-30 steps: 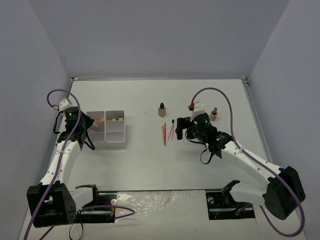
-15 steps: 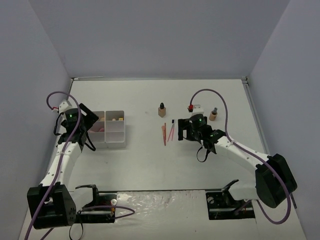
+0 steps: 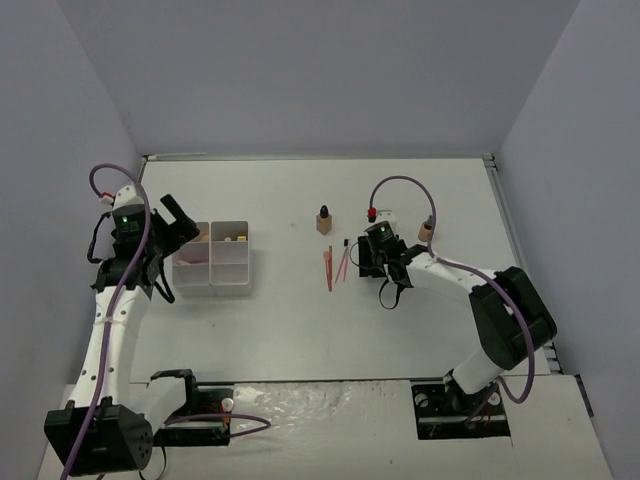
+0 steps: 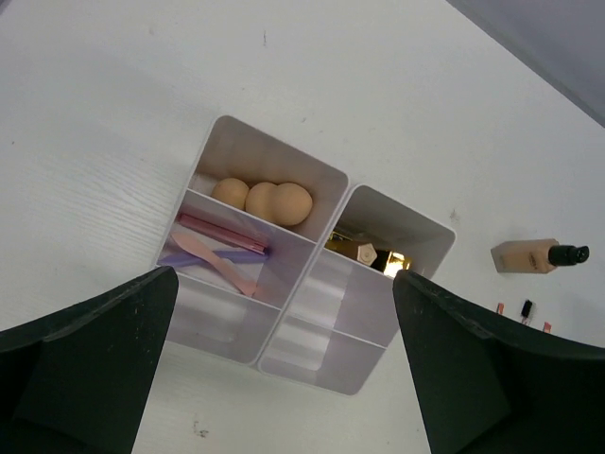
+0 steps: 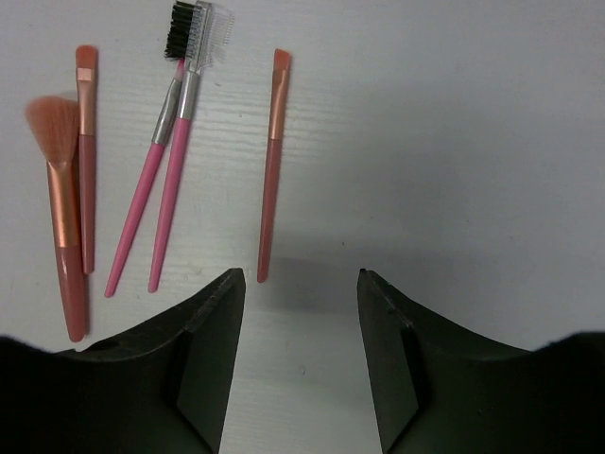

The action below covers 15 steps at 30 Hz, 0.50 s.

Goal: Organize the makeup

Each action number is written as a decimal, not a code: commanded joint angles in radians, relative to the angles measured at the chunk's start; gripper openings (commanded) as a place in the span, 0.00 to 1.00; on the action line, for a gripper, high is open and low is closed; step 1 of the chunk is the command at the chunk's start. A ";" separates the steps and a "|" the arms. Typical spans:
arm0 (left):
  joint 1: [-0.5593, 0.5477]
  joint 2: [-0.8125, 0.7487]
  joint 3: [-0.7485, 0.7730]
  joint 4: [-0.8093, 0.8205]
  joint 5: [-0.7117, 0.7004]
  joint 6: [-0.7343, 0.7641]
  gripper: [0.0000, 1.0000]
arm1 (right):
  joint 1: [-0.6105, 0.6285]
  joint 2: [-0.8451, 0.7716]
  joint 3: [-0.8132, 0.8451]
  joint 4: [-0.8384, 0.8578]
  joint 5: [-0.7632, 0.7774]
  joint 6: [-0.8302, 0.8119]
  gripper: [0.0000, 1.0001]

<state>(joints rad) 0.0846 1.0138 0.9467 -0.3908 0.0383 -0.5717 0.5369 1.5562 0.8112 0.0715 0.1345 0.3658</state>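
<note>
The makeup is split between the box and the table. In the left wrist view the white organizer [image 4: 326, 199] holds peach sponges [image 4: 263, 198], pink and lilac sticks [image 4: 216, 250] and a gold-black lipstick [image 4: 371, 253]. My left gripper [image 4: 284, 378] hangs open above the organizer, holding nothing. One tan bottle [image 3: 324, 221] stands mid-table and another tan bottle [image 3: 426, 231] stands to the right. Several pink brushes [image 5: 161, 189] lie on the table. My right gripper [image 5: 300, 276] is open just below a thin peach brush [image 5: 272, 161], with nothing between its fingers.
The organizer [image 3: 248, 262] sits left of centre, about a hand's width from the left wall. A purple cable loops over each arm. The tan bottle [image 4: 537, 255] also shows beyond the box in the left wrist view.
My left gripper opened and rose up and left, away from the organizer. My right arm swung left and down towards the brushes, its jaws narrowing.
</note>
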 commanded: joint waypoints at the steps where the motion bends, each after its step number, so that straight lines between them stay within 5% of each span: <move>1: -0.024 -0.012 0.048 -0.076 0.081 0.066 0.97 | -0.003 0.053 0.087 0.035 0.032 0.004 0.47; 15: -0.337 0.053 0.088 -0.068 0.049 -0.026 0.97 | -0.006 0.252 0.151 0.051 0.096 0.064 0.24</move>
<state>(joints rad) -0.1917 1.0425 0.9609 -0.4908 0.0932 -0.5545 0.5373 1.7779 0.9477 0.1171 0.1663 0.3960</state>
